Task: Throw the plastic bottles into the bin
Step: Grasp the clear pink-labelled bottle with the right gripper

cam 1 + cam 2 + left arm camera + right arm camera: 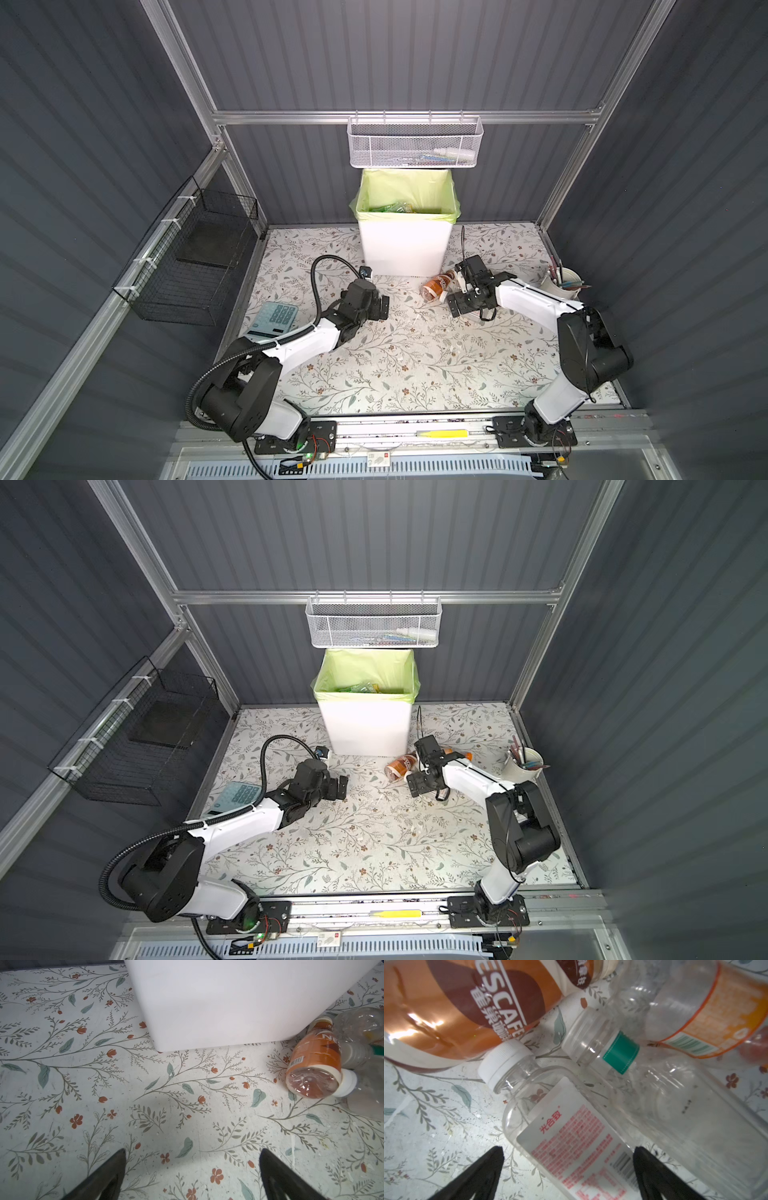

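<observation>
The bin (405,245) (365,729) is tall and white with a green liner, and it stands at the back of the table with bottles (392,207) inside. To its right, several bottles lie on the table in a cluster. They are an amber one (436,286) (400,766) (313,1057) (446,1012), a clear one with a white cap and a red-printed label (571,1136), a clear green-capped one (675,1095) and a clear orange-labelled one (716,1012). My right gripper (456,291) (415,771) (568,1151) is open low over the cluster, with the white-capped bottle between its fingers. My left gripper (382,309) (341,788) (192,1152) is open over bare table, left of the bin.
A white wire mesh basket (415,143) hangs above the bin. A black wire basket (195,266) is fixed to the left wall. A pale blue calculator (276,320) lies beside my left arm. A white cup of pens (561,284) stands at the right edge.
</observation>
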You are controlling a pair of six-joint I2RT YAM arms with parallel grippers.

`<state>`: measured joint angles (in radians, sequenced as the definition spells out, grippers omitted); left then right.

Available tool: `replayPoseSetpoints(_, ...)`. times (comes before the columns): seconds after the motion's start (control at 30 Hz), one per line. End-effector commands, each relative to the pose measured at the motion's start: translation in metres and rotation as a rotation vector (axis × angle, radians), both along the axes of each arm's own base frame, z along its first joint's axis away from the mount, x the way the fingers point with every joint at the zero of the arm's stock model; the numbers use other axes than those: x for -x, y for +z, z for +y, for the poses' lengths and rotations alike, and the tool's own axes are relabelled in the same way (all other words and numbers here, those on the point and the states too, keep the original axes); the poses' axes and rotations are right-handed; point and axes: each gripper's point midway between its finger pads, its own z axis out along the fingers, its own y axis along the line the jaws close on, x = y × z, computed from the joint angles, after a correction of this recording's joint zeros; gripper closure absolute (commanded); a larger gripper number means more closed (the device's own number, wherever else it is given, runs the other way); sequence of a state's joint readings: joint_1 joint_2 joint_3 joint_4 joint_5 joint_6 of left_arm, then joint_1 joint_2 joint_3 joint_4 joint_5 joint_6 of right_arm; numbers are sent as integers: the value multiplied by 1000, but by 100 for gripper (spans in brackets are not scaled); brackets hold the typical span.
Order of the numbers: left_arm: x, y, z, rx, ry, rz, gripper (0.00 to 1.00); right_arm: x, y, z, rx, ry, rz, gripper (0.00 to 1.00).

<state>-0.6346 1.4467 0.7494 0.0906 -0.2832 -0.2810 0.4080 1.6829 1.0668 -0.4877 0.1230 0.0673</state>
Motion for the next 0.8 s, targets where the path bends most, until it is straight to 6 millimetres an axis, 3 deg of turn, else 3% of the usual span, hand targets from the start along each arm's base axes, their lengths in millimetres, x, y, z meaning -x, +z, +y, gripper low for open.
replayPoseSetpoints(0.0,3,-6,-3,9,-10,17,0,2,-4,4,-6,32,35,1)
replayPoseSetpoints(0.23,4,-10,-4,10,-10,26,0,11,-5,13,-56,59,83,2)
replayPoseSetpoints(0.47,4,-13,-4,12,-9,32,0,37,-1,24,-130,50,135,4)
replayPoseSetpoints(0.77,4,-14,-5,14,-11,34,0,19,18,14,-62,16,54,1)
